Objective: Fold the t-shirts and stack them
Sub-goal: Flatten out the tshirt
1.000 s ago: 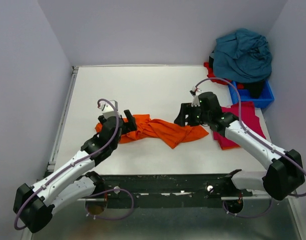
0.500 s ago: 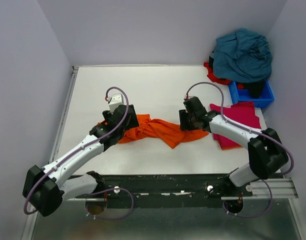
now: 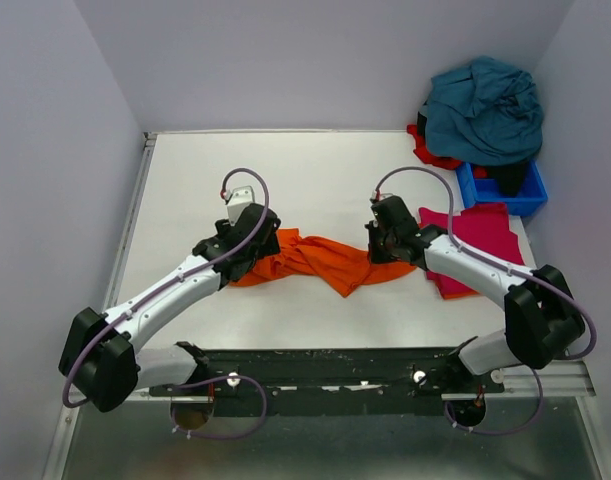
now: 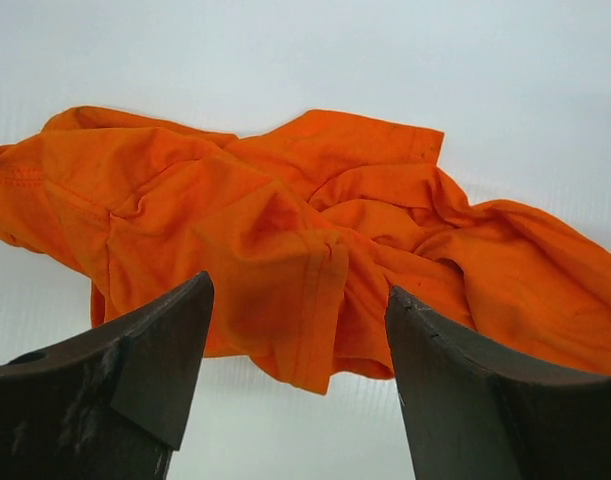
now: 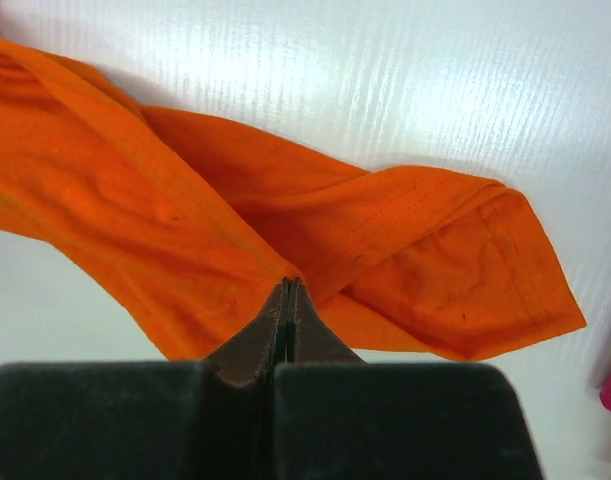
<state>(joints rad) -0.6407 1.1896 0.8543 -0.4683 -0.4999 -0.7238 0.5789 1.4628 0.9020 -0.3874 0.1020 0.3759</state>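
Lying crumpled on table (image 3: 315,170), orange t-shirt (image 3: 325,262) stretches btwn arms. L gripper (image 4: 297,290) hovers over its left end, jaws spread, holding nothing. R gripper (image 5: 288,285) clenched, pinching cloth nr right end.

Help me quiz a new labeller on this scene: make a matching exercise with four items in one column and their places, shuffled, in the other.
Things:
1. bright orange cloth t-shirt
2. magenta-red cloth t-shirt
3. teal-blue cloth heap
4. small blue plastic bin

Places:
a. far right corner, partly covered
b. crumpled at the middle of the white table
c. piled on top of the bin
d. lying flat at the right edge, just nearer than the bin

Pairs: 1-b; 2-d; 3-c; 4-a
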